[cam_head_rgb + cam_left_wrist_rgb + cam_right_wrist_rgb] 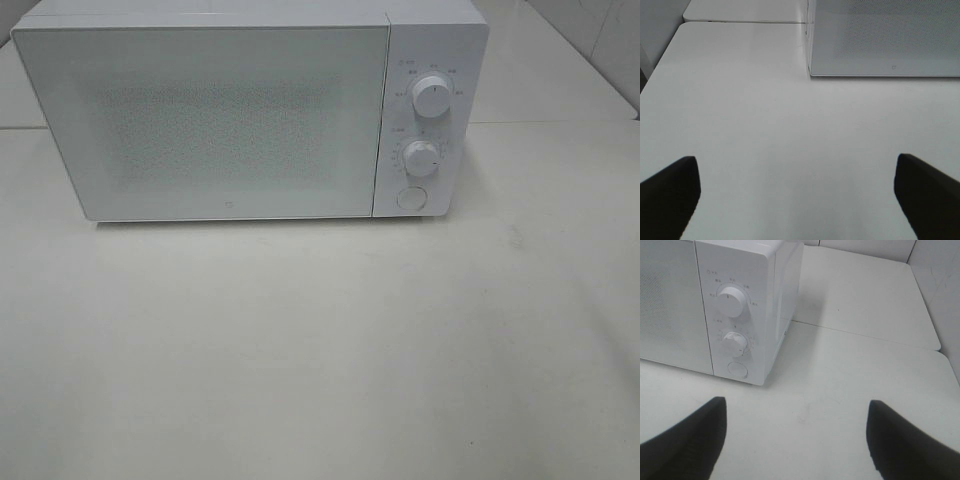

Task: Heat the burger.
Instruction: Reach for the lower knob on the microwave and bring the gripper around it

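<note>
The burger is out of view in every frame. A white microwave (240, 115) stands at the back of the table with its door shut; its two knobs (431, 96) and round button (410, 197) are on the right panel. My left gripper (795, 192) is open over bare table in front of the microwave's (885, 37) lower left corner, nothing between its dark fingers (670, 192). My right gripper (795, 435) is open too, empty, in front of the microwave's (735, 305) control panel. Neither arm shows in the exterior high view.
The white table (320, 350) spreads in front of the microwave. A seam joins it to a second table section (865, 285) behind. A wall (600, 40) rises at the far right.
</note>
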Robot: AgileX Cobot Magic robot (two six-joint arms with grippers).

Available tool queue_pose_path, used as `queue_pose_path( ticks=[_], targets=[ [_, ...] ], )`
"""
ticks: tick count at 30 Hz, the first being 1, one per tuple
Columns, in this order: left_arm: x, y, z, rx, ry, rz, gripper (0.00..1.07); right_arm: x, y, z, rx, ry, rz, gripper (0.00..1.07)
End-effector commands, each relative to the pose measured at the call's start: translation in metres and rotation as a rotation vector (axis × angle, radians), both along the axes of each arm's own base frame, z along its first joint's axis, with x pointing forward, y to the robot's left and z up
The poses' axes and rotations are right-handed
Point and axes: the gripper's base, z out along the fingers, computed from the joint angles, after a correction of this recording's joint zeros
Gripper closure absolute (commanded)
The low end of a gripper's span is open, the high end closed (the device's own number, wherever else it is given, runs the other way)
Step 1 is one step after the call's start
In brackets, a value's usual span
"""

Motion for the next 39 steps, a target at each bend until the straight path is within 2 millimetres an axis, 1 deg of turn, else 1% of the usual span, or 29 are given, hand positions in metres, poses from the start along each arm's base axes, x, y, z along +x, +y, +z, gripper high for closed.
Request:
queue_pose_path(
  ticks=[1,2,3,4,5,6,9,10,11,12,15,17,18,20,21,22,23,25,26,27,29,30,32,33,35,36,38,39],
  targets=[
    [-0.003,-0.001,0.001,-0.002,-0.037,-0.002,0.09,0.022,0.004,-0.001,0.023,-0.065,0.003,0.32],
    [-0.003,-0.001,0.001,-0.002,-0.037,-0.002,0.09,0.026,0.005,-0.002,0.024,-0.073,0.005,0.32],
    [-0.003,-0.001,0.001,-0.002,-0.037,-0.002,0.09,0.026,0.005,-0.002,0.024,-0.073,0.005,0.32],
    [-0.003,-0.001,0.001,-0.002,-0.037,-0.002,0.09,0.036,0.006,-0.004,0.028,-0.090,0.010,0.32],
    [-0.003,-0.001,0.001,-0.002,-0.037,-0.002,0.09,0.040,0.007,-0.005,0.031,-0.097,0.011,0.32],
    [-0.003,-0.001,0.001,-0.002,-0.037,-0.002,0.09,0.049,0.009,-0.008,0.034,-0.108,0.015,0.32],
    [-0.003,-0.001,0.001,-0.002,-0.037,-0.002,0.09,0.053,0.009,-0.010,0.035,-0.111,0.016,0.32],
    [-0.003,-0.001,0.001,-0.002,-0.037,-0.002,0.09,0.061,0.011,-0.014,0.038,-0.119,0.019,0.32],
    [-0.003,-0.001,0.001,-0.002,-0.037,-0.002,0.09,0.065,0.012,-0.016,0.039,-0.124,0.021,0.32],
    [-0.003,-0.001,0.001,-0.002,-0.037,-0.002,0.09,0.065,0.012,-0.016,0.039,-0.124,0.021,0.32],
    [-0.003,-0.001,0.001,-0.002,-0.037,-0.002,0.09,0.081,0.015,-0.027,0.043,-0.147,0.030,0.32],
    [-0.003,-0.001,0.001,-0.002,-0.037,-0.002,0.09,0.084,0.015,-0.030,0.044,-0.159,0.032,0.32],
    [-0.003,-0.001,0.001,-0.002,-0.037,-0.002,0.09,0.089,0.015,-0.037,0.054,-0.179,0.019,0.32],
    [-0.003,-0.001,0.001,-0.002,-0.037,-0.002,0.09,0.091,0.015,-0.040,0.060,-0.198,0.005,0.32],
    [-0.003,-0.001,0.001,-0.002,-0.037,-0.002,0.09,0.095,0.014,-0.050,0.068,-0.214,-0.037,0.32],
    [-0.003,-0.001,0.001,-0.002,-0.037,-0.002,0.09,0.095,0.014,-0.050,0.068,-0.214,-0.037,0.32],
    [-0.003,-0.001,0.001,-0.002,-0.037,-0.002,0.09,0.098,0.015,-0.058,0.047,-0.232,-0.065,0.32],
    [-0.003,-0.001,0.001,-0.002,-0.037,-0.002,0.09,0.098,0.017,-0.062,0.028,-0.240,-0.070,0.32],
    [-0.003,-0.001,0.001,-0.002,-0.037,-0.002,0.09,0.102,0.022,-0.070,-0.018,-0.252,-0.077,0.32],
    [-0.003,-0.001,0.001,-0.002,-0.037,-0.002,0.09,0.102,0.022,-0.070,-0.018,-0.252,-0.077,0.32],
    [-0.003,-0.001,0.001,-0.002,-0.037,-0.002,0.09,0.106,0.029,-0.082,-0.053,-0.253,-0.093,0.32],
    [-0.003,-0.001,0.001,-0.002,-0.037,-0.002,0.09,0.106,0.029,-0.082,-0.053,-0.253,-0.093,0.32],
    [-0.003,-0.001,0.001,-0.002,-0.037,-0.002,0.09,0.109,0.040,-0.092,-0.055,-0.259,-0.098,0.32],
    [-0.003,-0.001,0.001,-0.002,-0.037,-0.002,0.09,0.109,0.040,-0.092,-0.055,-0.259,-0.098,0.32],
    [-0.003,-0.001,0.001,-0.002,-0.037,-0.002,0.09,0.110,0.048,-0.103,-0.061,-0.271,-0.115,0.32],
    [-0.003,-0.001,0.001,-0.002,-0.037,-0.002,0.09,0.110,0.048,-0.103,-0.061,-0.271,-0.115,0.32],
    [-0.003,-0.001,0.001,-0.002,-0.037,-0.002,0.09,0.108,0.056,-0.111,-0.062,-0.272,-0.150,0.32],
    [-0.003,-0.001,0.001,-0.002,-0.037,-0.002,0.09,0.108,0.056,-0.111,-0.062,-0.272,-0.150,0.32]
  ],
)
